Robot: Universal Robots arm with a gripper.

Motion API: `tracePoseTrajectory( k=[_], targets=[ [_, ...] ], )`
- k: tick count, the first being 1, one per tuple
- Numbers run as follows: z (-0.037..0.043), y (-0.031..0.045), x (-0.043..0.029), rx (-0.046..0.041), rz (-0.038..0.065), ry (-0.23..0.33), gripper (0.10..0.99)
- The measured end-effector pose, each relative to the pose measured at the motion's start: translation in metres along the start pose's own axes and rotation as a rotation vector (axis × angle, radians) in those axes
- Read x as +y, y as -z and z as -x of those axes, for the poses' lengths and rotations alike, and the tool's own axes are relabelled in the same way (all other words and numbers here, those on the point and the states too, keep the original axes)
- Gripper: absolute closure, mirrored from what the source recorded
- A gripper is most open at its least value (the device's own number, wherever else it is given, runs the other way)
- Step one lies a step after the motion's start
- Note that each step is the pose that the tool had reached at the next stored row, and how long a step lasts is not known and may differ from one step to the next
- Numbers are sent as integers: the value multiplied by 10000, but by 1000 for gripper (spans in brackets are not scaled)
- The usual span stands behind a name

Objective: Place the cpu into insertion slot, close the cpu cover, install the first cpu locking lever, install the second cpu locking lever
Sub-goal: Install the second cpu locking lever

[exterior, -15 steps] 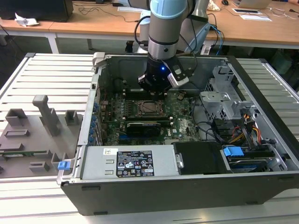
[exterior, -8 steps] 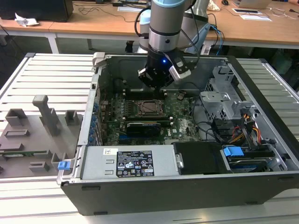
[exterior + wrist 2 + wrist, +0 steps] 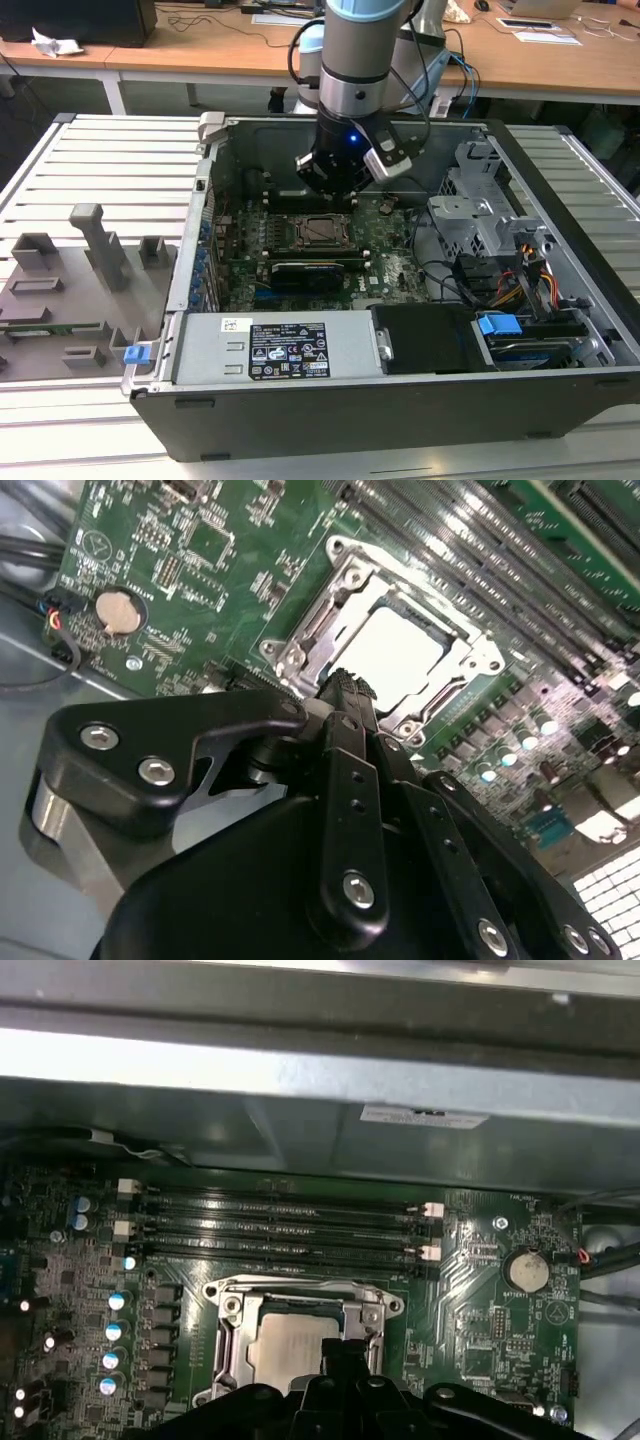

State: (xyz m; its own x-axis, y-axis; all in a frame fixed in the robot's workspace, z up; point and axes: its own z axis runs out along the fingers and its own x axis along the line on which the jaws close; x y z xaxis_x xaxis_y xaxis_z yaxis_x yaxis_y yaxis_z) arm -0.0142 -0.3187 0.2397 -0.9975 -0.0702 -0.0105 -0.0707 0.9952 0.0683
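Note:
The cpu (image 3: 400, 655) lies flat in the insertion slot (image 3: 301, 233) on the green motherboard, its silver-grey top showing. The cpu cover (image 3: 305, 625), a silvery frame, lies down around the chip, and its window shows the chip's top in both wrist views. My gripper (image 3: 347, 685) hovers just above the socket's edge with its black fingers pressed together and nothing between them. In the exterior view the gripper (image 3: 338, 198) hangs inside the open computer case, a little behind the socket. I cannot tell whether the locking levers are latched.
A long black card (image 3: 315, 272) sits in front of the socket. Memory slots (image 3: 280, 1225) run beside it, and a coin battery (image 3: 527, 1272) lies on the board. A drive cage (image 3: 480, 200) and cables (image 3: 500, 280) fill the exterior view's right. A grey fixture plate (image 3: 70, 290) lies outside the case.

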Motion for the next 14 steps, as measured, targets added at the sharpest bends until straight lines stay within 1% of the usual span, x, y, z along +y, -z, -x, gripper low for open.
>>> tracePoseTrajectory(
  k=[5, 10, 14],
  targets=[
    [-7, 6, -97, 0, -1, 1, 980],
    [-7, 40, -102, 0, -1, 0, 980],
    [-8, 43, -124, 0, 4, 1, 980]
  ],
)
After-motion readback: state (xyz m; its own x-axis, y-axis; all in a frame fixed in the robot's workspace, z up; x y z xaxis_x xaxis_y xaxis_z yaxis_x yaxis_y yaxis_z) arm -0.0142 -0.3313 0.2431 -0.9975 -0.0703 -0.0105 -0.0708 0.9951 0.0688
